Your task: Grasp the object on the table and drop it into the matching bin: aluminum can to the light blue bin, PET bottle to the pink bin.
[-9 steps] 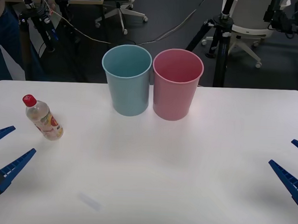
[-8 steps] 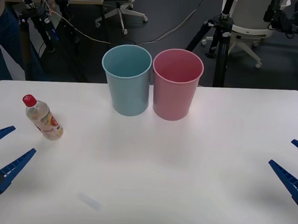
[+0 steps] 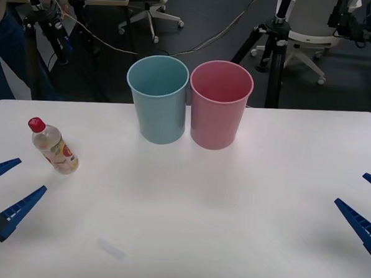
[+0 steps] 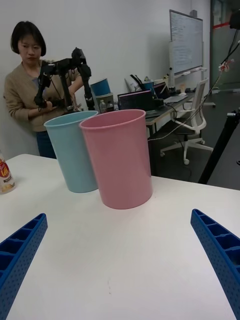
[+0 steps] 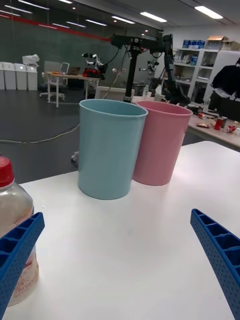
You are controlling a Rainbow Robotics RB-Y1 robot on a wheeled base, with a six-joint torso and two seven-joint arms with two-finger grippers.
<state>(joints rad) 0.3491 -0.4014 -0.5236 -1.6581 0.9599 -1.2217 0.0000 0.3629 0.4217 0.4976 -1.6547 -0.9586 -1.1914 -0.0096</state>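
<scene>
— So, where is the bottle [image 3: 53, 146]?

— It stands on the white table [image 3: 188, 214], on the robot's left side, upright, with its red cap [image 3: 35, 124] up. Its label is white, yellow and red. Nothing touches it.

— And the nearest gripper?

— The left gripper [image 3: 7, 191] hangs over the table's near left part, just short of the bottle on the robot's side. Its two blue ribbed fingers are spread wide, with nothing between them. From the left wrist camera the bottle [image 5: 16, 227] sits partly behind one blue finger [image 5: 16, 252].

— What about the bins?

— Both stand upright near the middle of the table's far edge, side by side, so close that I cannot tell whether they touch. The light blue bin [image 3: 158, 100] is on the robot's left, the nearer of the two to the bottle, though still well apart from it. The pink bin [image 3: 219, 105] is on the right.

— The other arm?

— The right gripper [image 3: 367, 208] waits over the table's near right edge, fingers likewise spread wide and holding nothing, far from the bottle.
</scene>
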